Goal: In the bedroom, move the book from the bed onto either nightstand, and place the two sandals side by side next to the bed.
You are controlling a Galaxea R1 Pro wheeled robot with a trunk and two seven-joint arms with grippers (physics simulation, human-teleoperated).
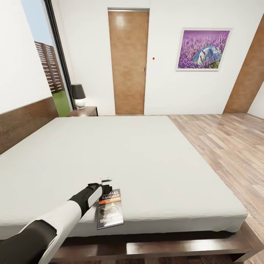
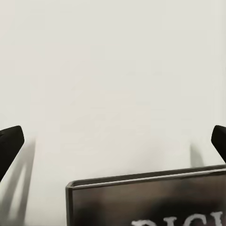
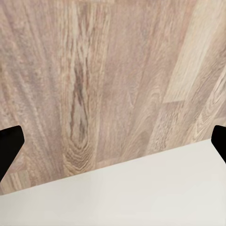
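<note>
The book (image 1: 110, 209) lies flat on the off-white mattress of the bed (image 1: 128, 154), close to its front edge, cover up with the orange band and white lettering showing. My left gripper (image 1: 105, 182) hovers just past the book's far end, low over the mattress. In the left wrist view the left gripper (image 2: 113, 141) is open, its dark fingertips (image 2: 10, 141) wide apart, and the book's edge (image 2: 150, 202) sits between them, untouched. My right gripper (image 3: 113, 141) is open over the plank floor (image 3: 94, 70) with nothing between its fingers. The sandals are out of view.
A dark nightstand (image 1: 85, 111) with a black-shaded lamp (image 1: 78, 96) stands at the bed's far left corner by the tall window. A brown door (image 1: 128, 62) and the lavender picture (image 1: 202, 49) are on the far wall. Wood floor (image 1: 227, 146) runs along the bed's right side.
</note>
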